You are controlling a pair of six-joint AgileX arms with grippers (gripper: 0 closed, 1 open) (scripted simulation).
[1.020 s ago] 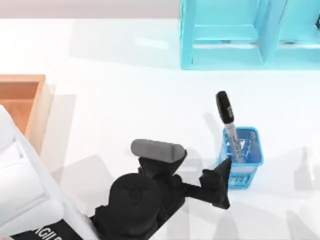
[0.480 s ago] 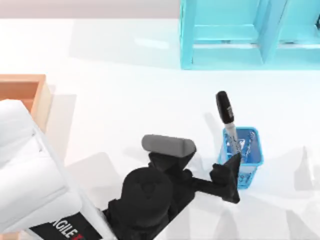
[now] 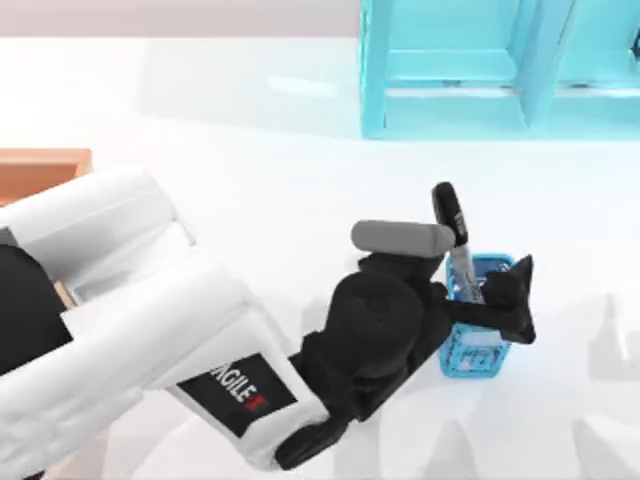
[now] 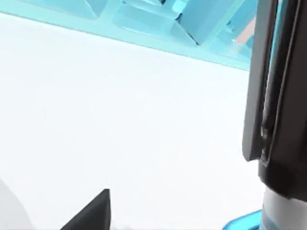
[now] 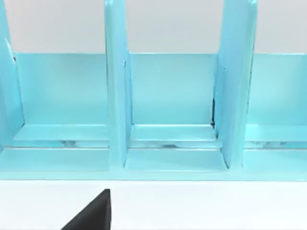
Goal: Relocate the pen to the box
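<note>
Just one pen (image 3: 452, 228), one box (image 3: 40, 168).

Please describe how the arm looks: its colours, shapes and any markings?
The left arm has bulky, rounded white links and a black band with white and red lettering. Its wrist is black with a grey capsule-shaped block on top. The left pincer is black, with pointed, wedge-like fingers.

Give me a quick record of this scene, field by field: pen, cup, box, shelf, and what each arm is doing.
pen: standing tilted in the blue cup, black cap up, grey barrel down inside
cup: blue mesh cup on the white table, right of centre
box: wooden box at the table's left edge, mostly covered by the left arm
shelf: cyan shelf at the back right
left pincer: left pincer open at the cup, around the pen's barrel, not yet closed
right arm: parked, its camera facing the shelf
</note>
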